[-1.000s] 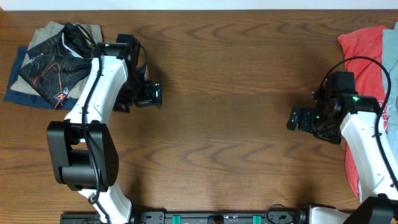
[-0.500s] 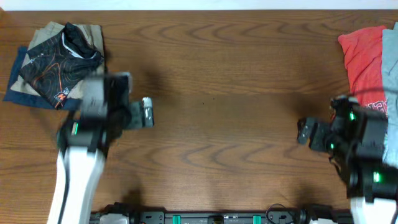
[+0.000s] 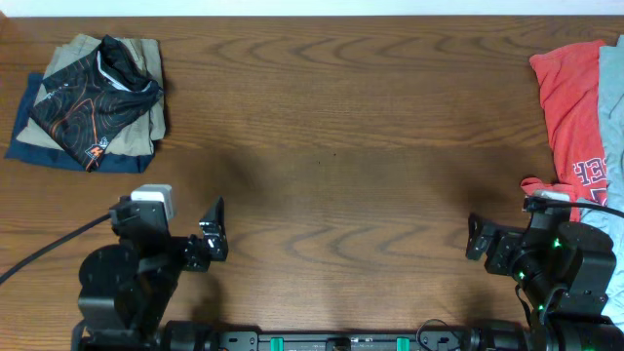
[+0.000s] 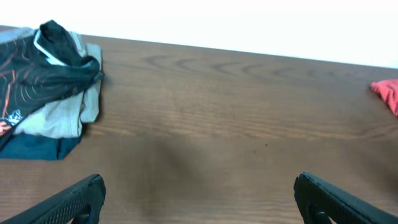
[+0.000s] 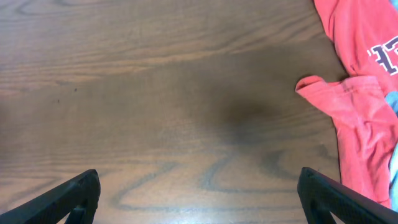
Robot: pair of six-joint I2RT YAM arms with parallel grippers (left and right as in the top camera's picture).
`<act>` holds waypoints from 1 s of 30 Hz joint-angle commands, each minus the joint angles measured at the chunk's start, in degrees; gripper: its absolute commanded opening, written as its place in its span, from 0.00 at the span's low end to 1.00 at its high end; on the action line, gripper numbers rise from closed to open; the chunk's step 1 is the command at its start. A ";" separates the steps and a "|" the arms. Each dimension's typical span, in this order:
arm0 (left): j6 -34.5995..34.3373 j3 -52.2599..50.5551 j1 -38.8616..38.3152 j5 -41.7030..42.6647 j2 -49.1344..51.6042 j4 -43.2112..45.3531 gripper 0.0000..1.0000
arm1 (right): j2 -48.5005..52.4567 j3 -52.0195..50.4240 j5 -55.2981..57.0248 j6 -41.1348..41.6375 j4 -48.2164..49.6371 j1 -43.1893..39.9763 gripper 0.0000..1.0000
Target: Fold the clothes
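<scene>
The black jersey (image 3: 93, 102) with orange-red contour lines lies folded on top of a small stack at the table's far left; it also shows at the left of the left wrist view (image 4: 43, 74). My left gripper (image 3: 213, 234) is open and empty near the front left edge, well away from the stack. In the left wrist view the left gripper (image 4: 199, 196) has only bare wood between its fingers. My right gripper (image 3: 475, 237) is open and empty near the front right, and in the right wrist view the right gripper (image 5: 199, 196) is over bare table.
Under the jersey lie a folded tan garment (image 3: 146, 127) and a dark blue one (image 3: 29, 146). An unfolded red T-shirt (image 3: 570, 107) with lettering and a light blue garment (image 3: 614, 97) lie at the right edge. The red shirt also shows in the right wrist view (image 5: 360, 93).
Both arms have drawn back from mid-table to the front edge. The left gripper rose higher above the table; the right rose too. The clothes have not moved.
</scene>
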 commanded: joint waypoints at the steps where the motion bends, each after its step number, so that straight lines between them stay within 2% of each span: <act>1: -0.28 -0.33 0.17 -0.48 -0.61 0.20 0.98 | -0.13 -0.46 0.00 -1.01 -0.81 -0.42 0.99; 16: -0.28 -0.33 0.17 -0.48 -0.48 -4.11 0.98 | -2.21 -0.96 0.87 -1.51 -0.66 0.92 0.99; 22: -0.28 -0.33 0.17 -0.48 -0.48 -4.13 0.98 | -10.47 -8.37 2.91 -4.24 14.34 6.47 0.99; 30: -0.28 -0.33 0.17 -0.48 -0.48 -4.13 0.98 | -25.14 -24.02 2.99 -5.16 30.34 9.38 0.99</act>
